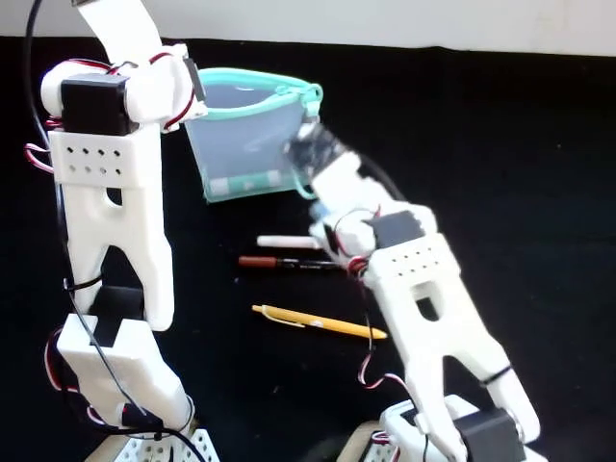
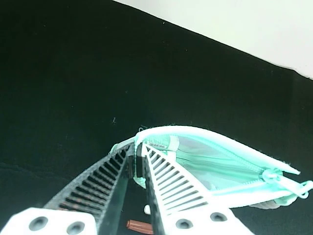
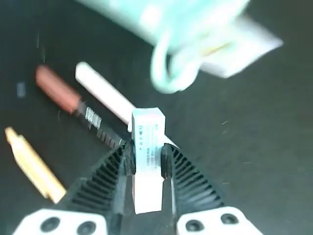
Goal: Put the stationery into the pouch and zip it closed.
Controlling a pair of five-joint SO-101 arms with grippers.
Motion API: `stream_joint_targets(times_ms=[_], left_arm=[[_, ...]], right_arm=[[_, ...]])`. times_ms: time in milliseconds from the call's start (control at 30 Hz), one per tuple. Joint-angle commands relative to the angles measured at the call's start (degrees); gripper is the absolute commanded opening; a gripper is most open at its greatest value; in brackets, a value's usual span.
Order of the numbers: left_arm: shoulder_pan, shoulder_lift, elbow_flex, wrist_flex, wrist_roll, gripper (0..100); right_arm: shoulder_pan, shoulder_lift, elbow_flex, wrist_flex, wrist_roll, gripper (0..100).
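A mint-green pouch (image 1: 245, 135) hangs above the black table with its zip open. My left gripper (image 1: 192, 91) is shut on the pouch's rim (image 2: 138, 147) at one end of the mouth (image 2: 215, 156). My right gripper (image 1: 310, 154) is at the pouch's other end, just below its loop (image 3: 171, 73), and is shut on a white eraser (image 3: 146, 142) in a paper sleeve. On the table under the pouch lie a white stick (image 1: 287, 242), a brown pen (image 1: 289, 262) and a yellow pen (image 1: 318, 321). The same stick (image 3: 102, 93), brown pen (image 3: 58, 88) and yellow pen (image 3: 32, 164) lie below the eraser.
The black table (image 1: 500, 192) has open room on the right side. A pale wall (image 1: 433, 24) runs along the far edge. The white arm bases (image 1: 125, 385) stand at the near edge.
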Motion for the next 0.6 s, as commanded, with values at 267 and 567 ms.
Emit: stream_joint_targets(times_ms=[267,567], left_arm=[[0.4,0.1,0.5,0.4,-0.6,1],[0.7,0.1,0.4,0.4,-0.6,1]], right_arm=[[-5.4,-5.5,-36.0,-0.3,-26.7,0.6],[-10.1,7.5,-37.3,-18.1,-32.2,0.6]])
